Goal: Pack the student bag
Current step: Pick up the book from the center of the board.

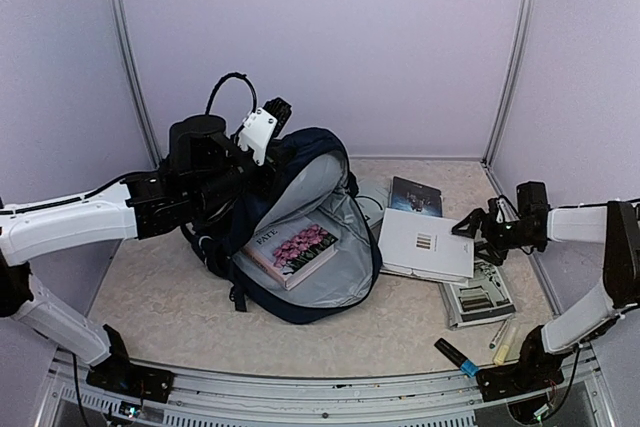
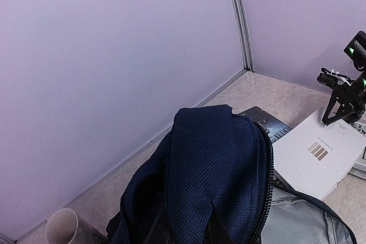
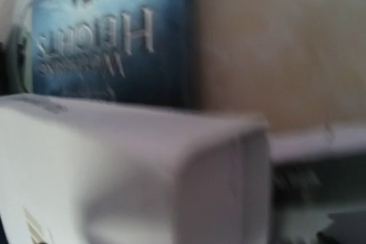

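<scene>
The student bag (image 1: 300, 309) lies open at centre frame, my left pincer (image 1: 275, 122) clamped on its upper rim. One flower-covered book (image 1: 295, 250) is inside. My right pincer (image 1: 467, 227) gapes wide beside the white book (image 1: 425, 244); that, the blue book (image 1: 415, 197), grey book and pens (image 1: 500, 332) are not yet packed.

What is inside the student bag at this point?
A book with pink flowers on its cover lies on the grey lining of the open student bag. Whatever sits under it or deeper in is covered.
</scene>
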